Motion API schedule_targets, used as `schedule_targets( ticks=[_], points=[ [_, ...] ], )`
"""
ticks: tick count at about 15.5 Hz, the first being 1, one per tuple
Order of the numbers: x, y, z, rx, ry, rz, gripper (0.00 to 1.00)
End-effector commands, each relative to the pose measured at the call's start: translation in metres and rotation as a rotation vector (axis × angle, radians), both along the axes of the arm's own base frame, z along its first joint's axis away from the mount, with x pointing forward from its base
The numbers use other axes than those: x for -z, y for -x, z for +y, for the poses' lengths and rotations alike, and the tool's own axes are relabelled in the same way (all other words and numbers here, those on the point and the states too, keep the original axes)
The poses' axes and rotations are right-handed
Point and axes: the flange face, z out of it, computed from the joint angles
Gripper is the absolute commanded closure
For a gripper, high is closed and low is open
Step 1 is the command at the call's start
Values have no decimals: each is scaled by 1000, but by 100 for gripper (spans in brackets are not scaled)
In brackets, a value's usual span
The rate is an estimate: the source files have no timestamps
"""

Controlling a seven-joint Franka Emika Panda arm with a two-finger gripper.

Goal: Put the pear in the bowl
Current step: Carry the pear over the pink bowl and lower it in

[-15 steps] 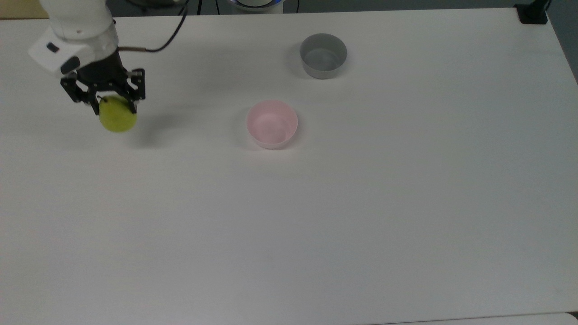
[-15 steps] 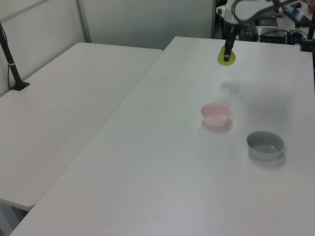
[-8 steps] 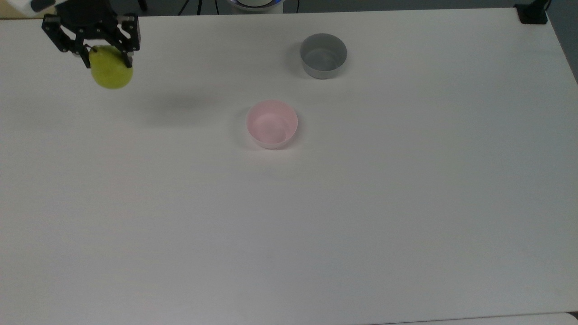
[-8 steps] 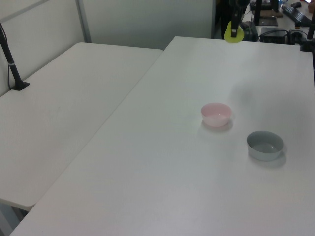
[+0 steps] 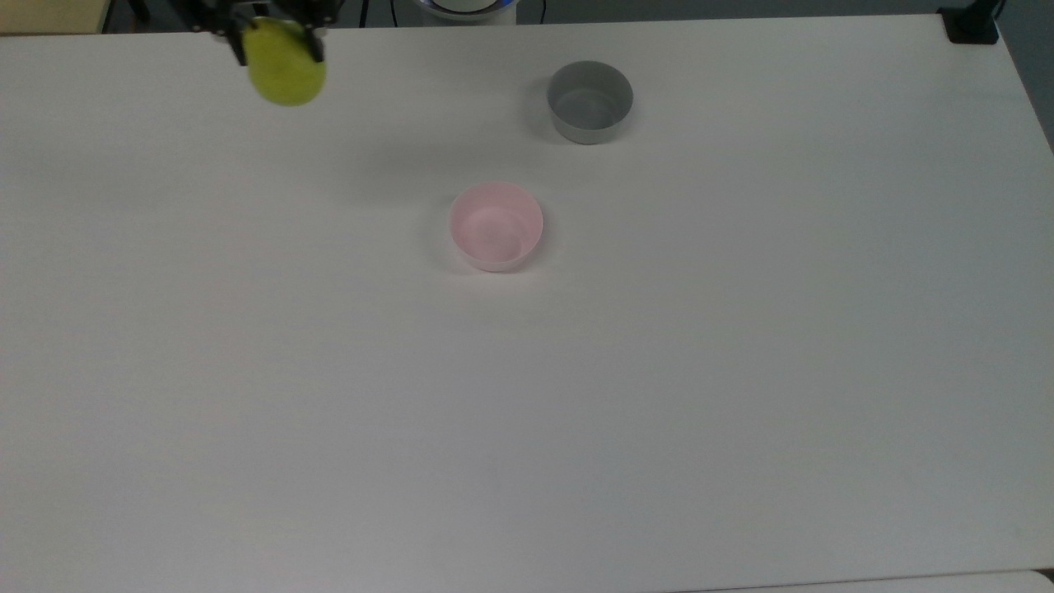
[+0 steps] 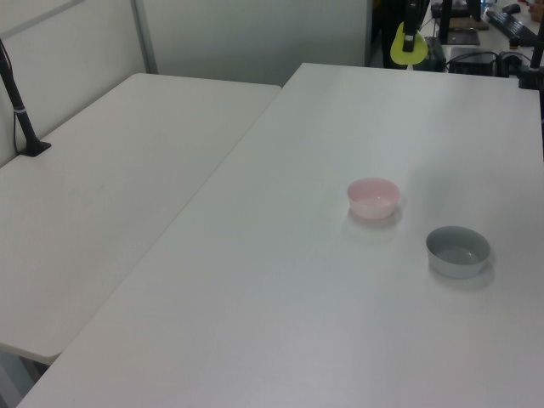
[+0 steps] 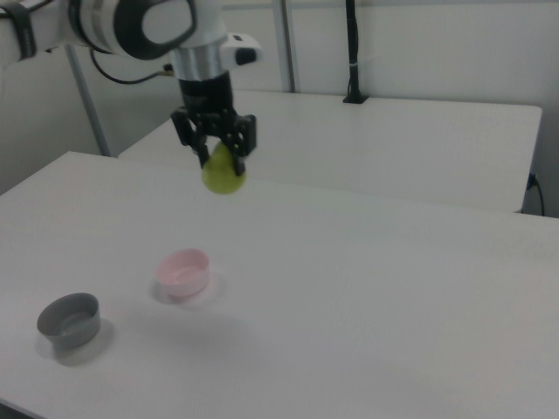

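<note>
Right view shows the gripper fingers closed on the small yellow-green pear, high above the white surface. Carry it toward 7 o'clock, centre over the pale pink plastic bowl, then lower before releasing.

You will find no text, label, brand, number or sign that can be read in any of the views.
</note>
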Motion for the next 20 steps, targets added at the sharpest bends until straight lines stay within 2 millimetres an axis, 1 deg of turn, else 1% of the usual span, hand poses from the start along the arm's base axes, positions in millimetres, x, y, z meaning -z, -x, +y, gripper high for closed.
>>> schedule_targets(
  ticks=[1, 2, 3, 4, 5, 6, 7, 8, 9, 12, 13, 14, 17, 19, 20],
  points=[
    [0, 8, 57, -27, -14, 28, 94],
    [3, 9, 66, -40, -17, 41, 94],
    [10, 10, 84, -55, -21, 57, 94],
    [18, 11, 93, -60, -22, 72, 93],
    [31, 10, 97, -71, -25, 88, 89],
    [39, 10, 100, -76, -26, 98, 90],
    [54, 8, 105, -75, -25, 91, 90],
    [64, 7, 109, -77, -24, 82, 90],
    [77, 6, 120, -84, -23, 78, 90],
    [110, 4, 125, -72, -21, 60, 90],
    [125, 3, 130, -81, -21, 65, 90],
    [138, 1, 131, -82, -19, 73, 90],
    [167, -13, 146, -59, -21, 64, 90],
    [190, -22, 163, -37, -15, 54, 90],
    [198, -25, 165, -35, -15, 55, 90]
  ],
)
